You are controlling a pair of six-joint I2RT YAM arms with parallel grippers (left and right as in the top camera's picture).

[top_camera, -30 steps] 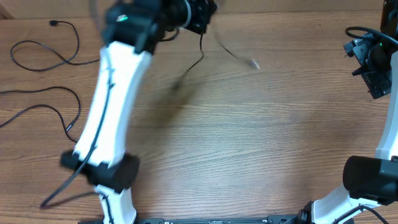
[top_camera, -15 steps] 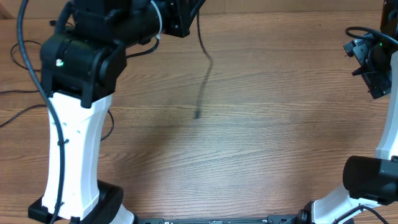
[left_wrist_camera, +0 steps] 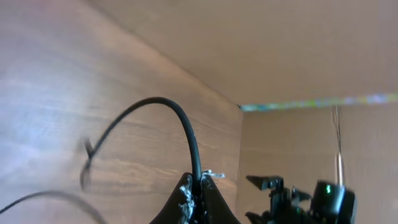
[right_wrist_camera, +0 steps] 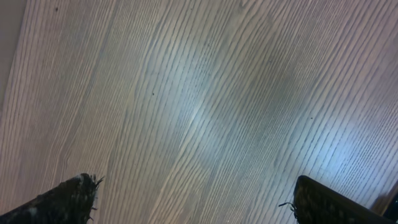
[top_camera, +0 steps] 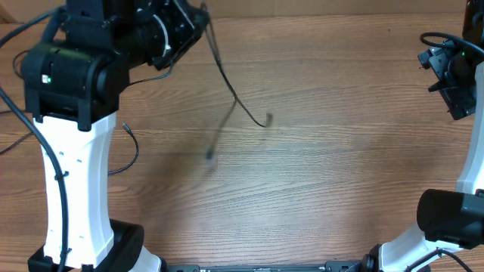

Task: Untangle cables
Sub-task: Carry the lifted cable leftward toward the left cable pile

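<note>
One thin black cable (top_camera: 227,83) hangs from my left gripper (top_camera: 198,17) at the table's far left-centre and trails down to a small plug end (top_camera: 268,120) above the wood. In the left wrist view the left gripper (left_wrist_camera: 198,190) is shut on this cable (left_wrist_camera: 180,115), which arcs up and over to the left. More of the cables (top_camera: 133,151) lie on the table at the left, mostly hidden behind the left arm. My right gripper (top_camera: 454,75) hovers at the far right edge; its fingers (right_wrist_camera: 74,194) stand wide open over bare wood.
The left arm's white column (top_camera: 76,174) and its thick black wire (top_camera: 45,166) cover the left side of the table. The right arm's base (top_camera: 446,219) sits at the front right. A wall borders the table's far edge (left_wrist_camera: 249,50).
The left arm has swung left with the cable in its grip. The cable's free end still hangs near the table's middle. The right arm has not moved.
</note>
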